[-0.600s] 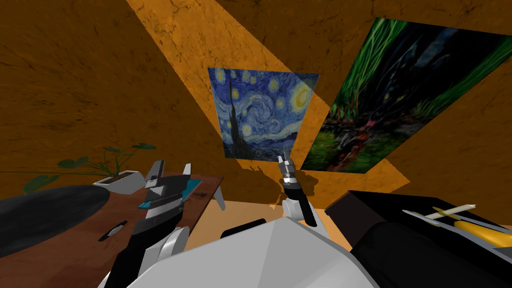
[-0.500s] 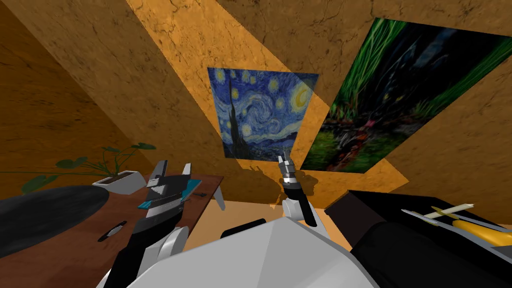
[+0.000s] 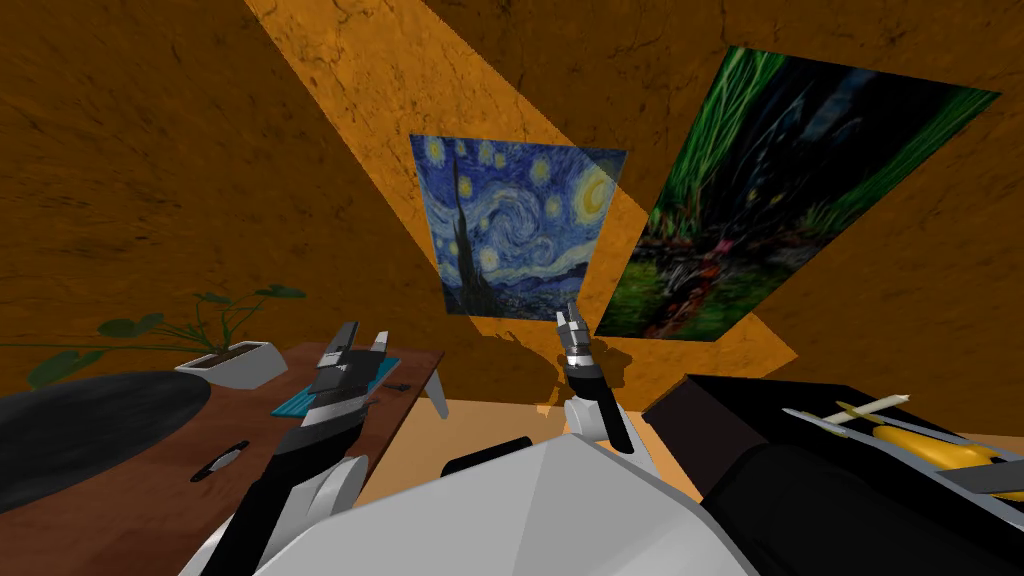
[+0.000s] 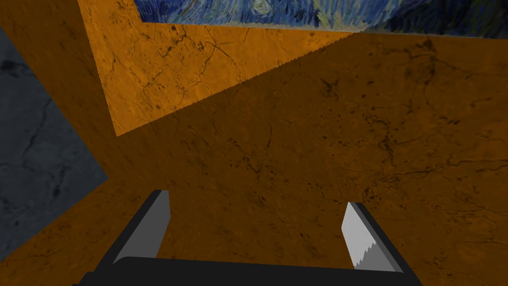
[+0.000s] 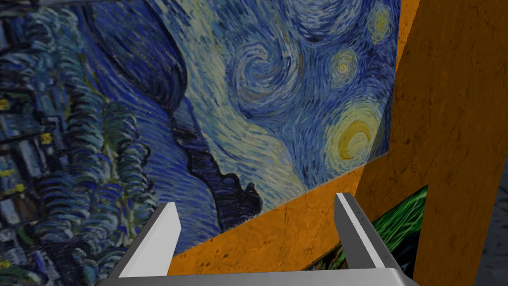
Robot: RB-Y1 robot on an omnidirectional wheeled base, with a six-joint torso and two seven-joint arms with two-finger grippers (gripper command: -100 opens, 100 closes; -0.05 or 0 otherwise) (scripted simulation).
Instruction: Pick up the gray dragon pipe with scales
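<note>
A small, slim grey and dark thing (image 3: 222, 462) lies on the brown table (image 3: 140, 500) at my left; it is too small to tell whether it is the dragon pipe. My left gripper (image 3: 364, 335) hangs above the table's far end, over a flat teal thing (image 3: 293, 404), with its fingers pointing up and away. In the left wrist view the left gripper (image 4: 256, 201) is open and holds nothing, facing an orange wall. My right gripper (image 3: 570, 315) is raised in the middle and in its wrist view stands open (image 5: 256, 203) and holds nothing.
A white planter (image 3: 238, 362) with a leafy plant stands at the table's far edge. A dark rounded thing (image 3: 90, 425) covers the table's left side. A small dark item (image 3: 398, 385) lies near the far corner. A black cabinet (image 3: 760, 430) with yellow and white things (image 3: 930, 450) stands at the right.
My left hand has moved a little to the right and away over the table and has turned. The head view has shifted slightly. The right arm has stayed where it was.
</note>
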